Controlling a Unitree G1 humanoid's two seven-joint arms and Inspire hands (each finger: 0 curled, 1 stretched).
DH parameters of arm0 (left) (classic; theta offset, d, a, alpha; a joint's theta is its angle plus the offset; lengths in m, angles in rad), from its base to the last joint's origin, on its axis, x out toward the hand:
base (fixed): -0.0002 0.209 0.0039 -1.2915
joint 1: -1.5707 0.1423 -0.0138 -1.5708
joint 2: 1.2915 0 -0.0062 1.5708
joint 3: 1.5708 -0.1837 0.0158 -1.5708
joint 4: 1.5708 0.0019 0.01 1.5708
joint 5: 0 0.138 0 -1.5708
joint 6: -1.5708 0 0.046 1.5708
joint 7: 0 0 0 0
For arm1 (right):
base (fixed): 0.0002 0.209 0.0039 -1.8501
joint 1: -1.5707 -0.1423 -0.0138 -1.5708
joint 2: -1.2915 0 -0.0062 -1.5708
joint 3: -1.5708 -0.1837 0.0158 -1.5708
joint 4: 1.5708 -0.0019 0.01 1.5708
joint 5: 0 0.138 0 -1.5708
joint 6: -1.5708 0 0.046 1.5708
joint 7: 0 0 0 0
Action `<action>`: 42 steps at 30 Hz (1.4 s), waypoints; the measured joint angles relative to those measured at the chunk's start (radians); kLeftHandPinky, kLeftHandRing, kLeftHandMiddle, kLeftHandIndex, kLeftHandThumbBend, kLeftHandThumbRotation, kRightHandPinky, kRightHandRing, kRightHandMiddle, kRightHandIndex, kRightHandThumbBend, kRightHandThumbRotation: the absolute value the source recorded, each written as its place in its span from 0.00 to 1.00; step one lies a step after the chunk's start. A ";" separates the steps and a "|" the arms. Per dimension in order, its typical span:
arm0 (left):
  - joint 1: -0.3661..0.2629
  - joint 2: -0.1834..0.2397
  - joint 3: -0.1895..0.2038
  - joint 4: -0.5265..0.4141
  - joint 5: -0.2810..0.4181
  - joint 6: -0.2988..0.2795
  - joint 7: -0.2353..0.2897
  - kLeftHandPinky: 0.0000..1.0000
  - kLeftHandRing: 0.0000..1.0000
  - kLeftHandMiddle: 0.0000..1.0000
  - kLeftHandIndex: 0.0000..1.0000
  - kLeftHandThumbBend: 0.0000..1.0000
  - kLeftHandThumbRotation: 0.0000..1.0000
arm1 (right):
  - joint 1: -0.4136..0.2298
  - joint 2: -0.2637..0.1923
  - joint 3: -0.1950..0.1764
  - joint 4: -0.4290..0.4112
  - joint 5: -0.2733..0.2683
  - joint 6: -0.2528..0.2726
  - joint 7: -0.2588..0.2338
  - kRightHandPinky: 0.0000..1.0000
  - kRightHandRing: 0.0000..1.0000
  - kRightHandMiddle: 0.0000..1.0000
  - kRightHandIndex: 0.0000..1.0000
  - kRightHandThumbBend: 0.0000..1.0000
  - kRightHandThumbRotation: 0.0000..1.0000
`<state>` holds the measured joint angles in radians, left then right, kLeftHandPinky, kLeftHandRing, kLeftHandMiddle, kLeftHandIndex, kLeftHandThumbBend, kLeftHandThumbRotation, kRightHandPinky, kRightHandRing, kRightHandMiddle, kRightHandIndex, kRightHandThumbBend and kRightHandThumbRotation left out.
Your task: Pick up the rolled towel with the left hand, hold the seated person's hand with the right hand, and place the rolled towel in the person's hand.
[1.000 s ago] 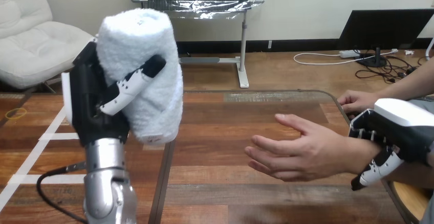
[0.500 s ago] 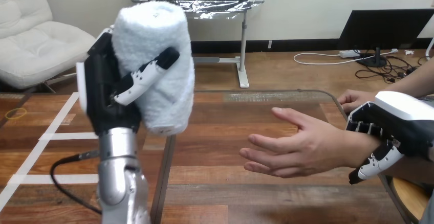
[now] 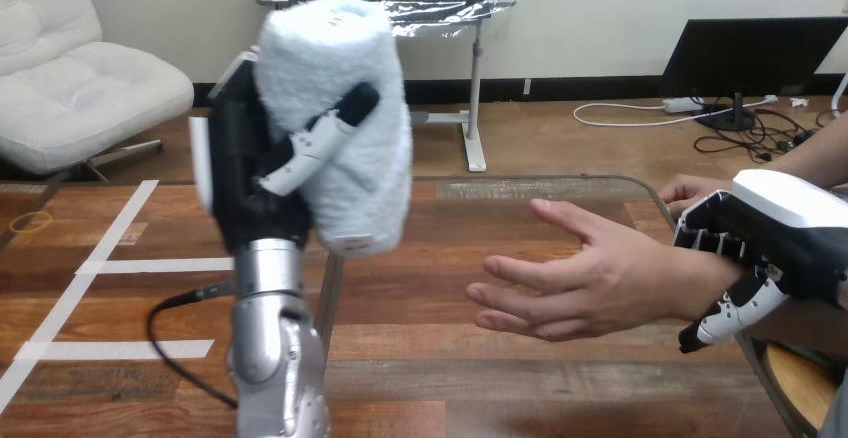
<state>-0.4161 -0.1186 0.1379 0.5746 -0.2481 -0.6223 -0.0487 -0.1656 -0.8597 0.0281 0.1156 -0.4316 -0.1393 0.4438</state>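
The rolled towel (image 3: 335,58) is held upright in the left hand (image 3: 245,173), fingers and thumb clamped round its middle, raised well above the table (image 3: 450,358) at the left; it is apart from the person's hand (image 3: 590,283), w/ clear air btwn them. The person's hand is presented open at the right, palm turned toward the towel, thumb up, fingertips pointing left; the right hand (image 3: 775,238) is closed on the person's wrist, fingers over the top, thumb underneath; the person's other hand (image 3: 700,193) is seen at the far right table edge.

Step in hand, as judged: the towel is to be carried across to the palm. To be done well: the towel should be moved right and lowered slowly; the roll should be tipped so its side, not its end, is laid across the palm; the wrist should be gripped gently & steadily so the palm is not tilted; release should be made only once the roll is borne by the palm, else it may be dropped on the table.
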 measured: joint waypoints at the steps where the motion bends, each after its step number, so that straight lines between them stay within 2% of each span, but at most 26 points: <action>1: -0.008 -0.002 0.001 0.018 -0.002 -0.005 -0.005 0.26 0.32 0.38 0.39 0.62 0.00 | 0.000 0.000 0.000 -0.002 0.000 0.002 0.000 0.33 0.38 0.44 0.49 0.91 0.12; 12: -0.074 -0.039 0.015 0.181 -0.041 -0.026 -0.049 0.29 0.35 0.41 0.42 0.68 0.00 | -0.003 0.004 0.001 -0.017 0.002 0.013 0.000 0.33 0.38 0.44 0.49 0.93 0.15; 18: -0.096 -0.045 0.021 0.256 -0.063 -0.036 -0.087 0.30 0.36 0.41 0.43 0.69 0.00 | -0.009 0.014 0.002 -0.031 0.003 0.029 0.000 0.32 0.37 0.43 0.49 0.93 0.14; 29: -0.103 -0.050 0.020 0.329 -0.080 -0.057 -0.121 0.30 0.36 0.41 0.43 0.68 0.00 | -0.027 0.044 0.004 -0.070 0.006 0.082 0.010 0.32 0.38 0.45 0.49 0.91 0.12; 42: -0.103 -0.054 0.014 0.383 -0.089 -0.073 -0.128 0.30 0.35 0.40 0.42 0.72 0.00 | -0.058 0.071 0.010 -0.099 0.015 0.094 0.030 0.35 0.40 0.45 0.49 0.91 0.14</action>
<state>-0.5194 -0.1724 0.1517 0.9579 -0.3368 -0.6958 -0.1768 -0.2237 -0.7890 0.0381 0.0165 -0.4165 -0.0450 0.4739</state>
